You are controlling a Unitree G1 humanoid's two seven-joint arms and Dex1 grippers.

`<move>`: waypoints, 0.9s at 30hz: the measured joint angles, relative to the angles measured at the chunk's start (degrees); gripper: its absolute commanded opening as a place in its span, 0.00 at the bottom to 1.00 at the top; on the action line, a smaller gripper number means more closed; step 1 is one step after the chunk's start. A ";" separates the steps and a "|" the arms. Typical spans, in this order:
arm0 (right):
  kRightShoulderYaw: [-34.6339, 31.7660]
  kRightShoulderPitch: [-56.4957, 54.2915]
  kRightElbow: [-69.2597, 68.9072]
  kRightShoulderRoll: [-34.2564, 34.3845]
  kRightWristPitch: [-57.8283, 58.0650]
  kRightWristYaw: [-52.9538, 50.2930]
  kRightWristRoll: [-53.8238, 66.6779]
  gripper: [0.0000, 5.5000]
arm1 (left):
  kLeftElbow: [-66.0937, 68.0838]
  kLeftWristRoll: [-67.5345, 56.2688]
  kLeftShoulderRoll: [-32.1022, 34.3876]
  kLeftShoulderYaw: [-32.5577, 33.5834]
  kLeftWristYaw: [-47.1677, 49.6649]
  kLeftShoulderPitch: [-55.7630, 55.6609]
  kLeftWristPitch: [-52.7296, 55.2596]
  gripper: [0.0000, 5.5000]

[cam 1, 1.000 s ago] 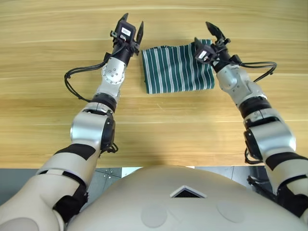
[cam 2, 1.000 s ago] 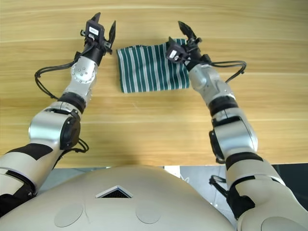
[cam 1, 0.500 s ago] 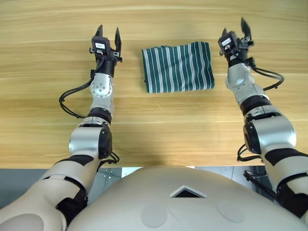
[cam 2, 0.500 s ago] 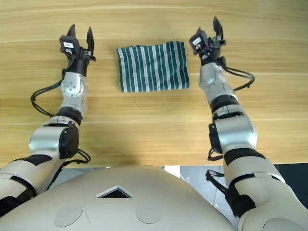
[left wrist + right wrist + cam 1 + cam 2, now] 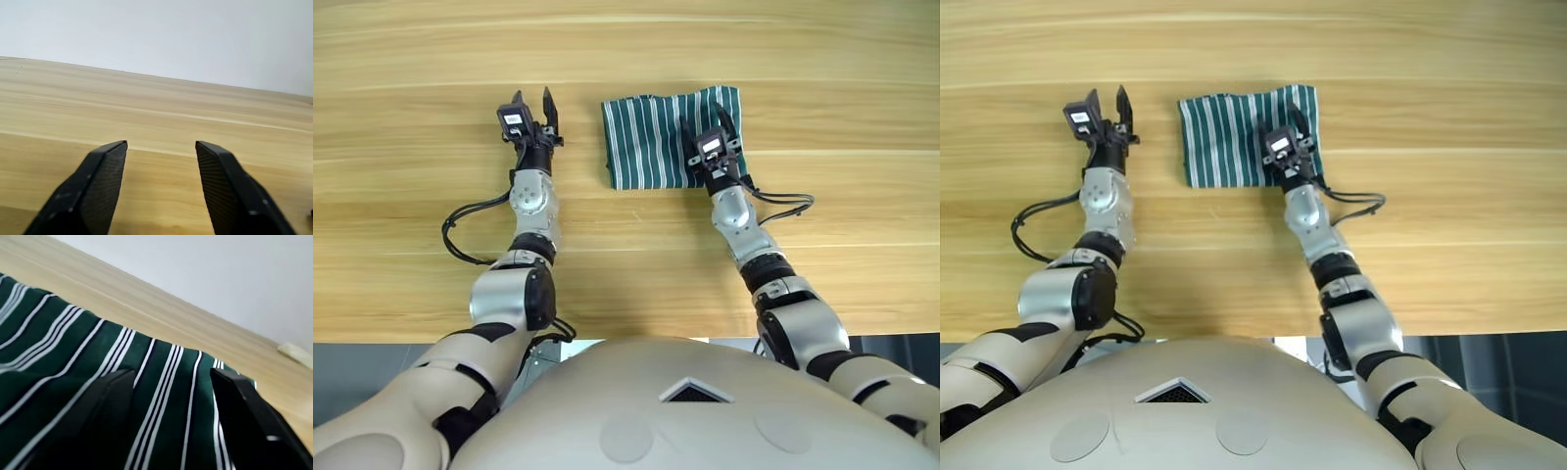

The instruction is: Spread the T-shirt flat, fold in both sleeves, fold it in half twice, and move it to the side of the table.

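A green T-shirt [image 5: 651,137] with white stripes lies folded into a small rectangle on the wooden table [image 5: 626,255]. My right gripper [image 5: 705,123] stands open over the shirt's near right part, low above the cloth; the striped cloth [image 5: 73,362] lies under its fingers. Over bare wood to the left of the shirt, my left gripper [image 5: 532,99] is open and holds nothing, a short gap away from the shirt's left edge. Its two dark fingers [image 5: 93,191] point across the tabletop.
Black cables [image 5: 470,225] loop beside my left forearm, and another cable [image 5: 783,201] beside my right one. Bare wood stretches to the left, right and front of the shirt. A pale wall [image 5: 156,34] rises behind the table's far edge.
My right gripper swung from the shirt's far right side inward, onto its near right part. The left gripper drew back a little toward me, staying left of the shirt. The shirt has not moved.
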 measured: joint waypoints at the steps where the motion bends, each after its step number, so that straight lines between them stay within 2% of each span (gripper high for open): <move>1: -1.06 -0.15 -0.12 0.38 0.88 2.29 1.90 0.51 | -0.02 -0.07 -0.22 0.01 -0.23 0.26 -0.01 0.47; 5: -5.45 -2.57 -0.79 0.85 8.71 8.69 8.18 0.51 | -1.31 -0.54 -1.96 -0.17 -1.89 0.32 -1.07 0.47; 9: -14.92 -8.12 5.16 -2.01 16.11 6.47 14.97 0.51 | -2.01 -1.01 -3.36 -0.31 -3.14 0.31 -1.42 0.47; 13: -26.10 -13.01 17.98 -13.40 16.60 -6.51 19.48 0.51 | -2.36 -1.37 -3.23 0.59 -3.46 0.47 -2.03 0.47; 16: -35.19 -9.43 24.11 -25.01 17.58 -17.68 23.42 0.51 | -2.75 -2.38 -2.05 1.93 -3.56 1.60 -3.74 0.47; 18: -40.69 -5.45 25.45 -29.37 17.77 -23.50 25.95 0.51 | -3.54 -2.57 -1.44 2.48 -2.91 2.31 -4.51 0.47; 20: -46.58 -2.24 25.97 -31.52 17.56 -29.46 29.36 0.51 | -4.35 -2.61 -1.14 2.83 -1.86 2.91 -5.87 0.47; 22: -49.78 -0.33 26.09 -32.41 17.11 -32.84 30.47 0.51 | -4.97 -2.23 -0.89 2.89 -0.88 3.38 -6.50 0.47; 27: -52.43 -0.63 26.11 -32.34 16.45 -36.04 31.22 0.51 | -6.66 -2.01 -0.37 2.93 1.18 5.02 -7.57 0.47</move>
